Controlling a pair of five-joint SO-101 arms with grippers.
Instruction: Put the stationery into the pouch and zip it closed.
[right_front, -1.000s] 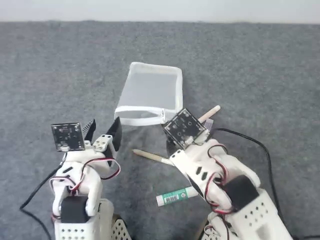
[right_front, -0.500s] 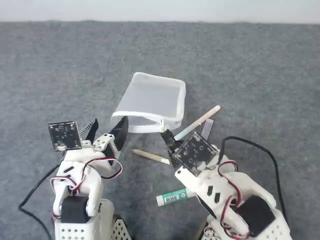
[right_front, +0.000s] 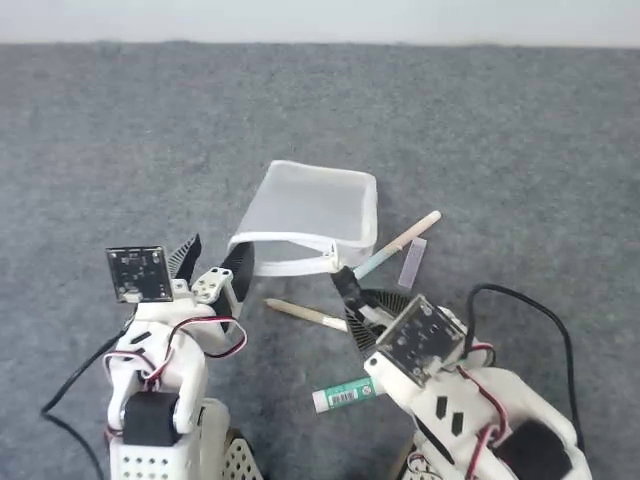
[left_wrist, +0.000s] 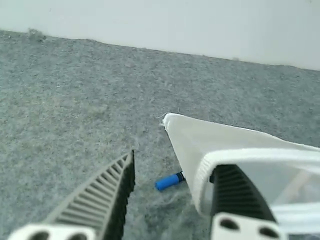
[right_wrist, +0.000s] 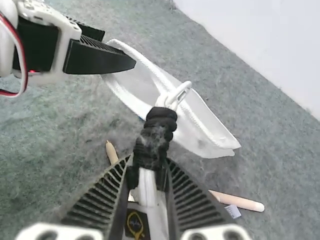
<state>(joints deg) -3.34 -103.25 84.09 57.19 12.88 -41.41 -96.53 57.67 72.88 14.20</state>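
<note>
1. Lower left of high view: left gripper (right_front: 212, 260), black fingers spread wide. One finger outside the pouch, the other at its mouth. Grips nothing. In left wrist view, the white rim crosses in front of that second finger.
2. Centre, just below the pouch mouth: wooden pencil (right_front: 303, 313), flat on the grey carpet (right_front: 500, 130), lying at a slant between the two arms.
3. Centre of high view: pouch (right_front: 315, 205), translucent white. Hangs above the carpet with the mouth open and turned toward the arms, closed end toward the top of frame.
4. Left wrist view, bottom centre: small blue item (left_wrist: 168, 181) on the carpet, partly hidden by the pouch edge. Can't tell what it is.
5. Bottom centre, close to the right arm's base: white-and-green tube (right_front: 345, 395), on its side, well apart from the pouch.
6. Right of centre: right gripper (right_wrist: 147, 165), fingers clamped on a black-wrapped stick (right_wrist: 155, 135). Stick tip meets the white zipper pull loop (right_wrist: 173, 96) at the right corner of the pouch mouth.
7. Right of the pouch: pen (right_front: 398, 244), pale barrel, slanted, lower end near the pouch corner.
8. Just beside the pen on its right: small lavender strip (right_front: 412, 262), flat on the carpet.
</note>
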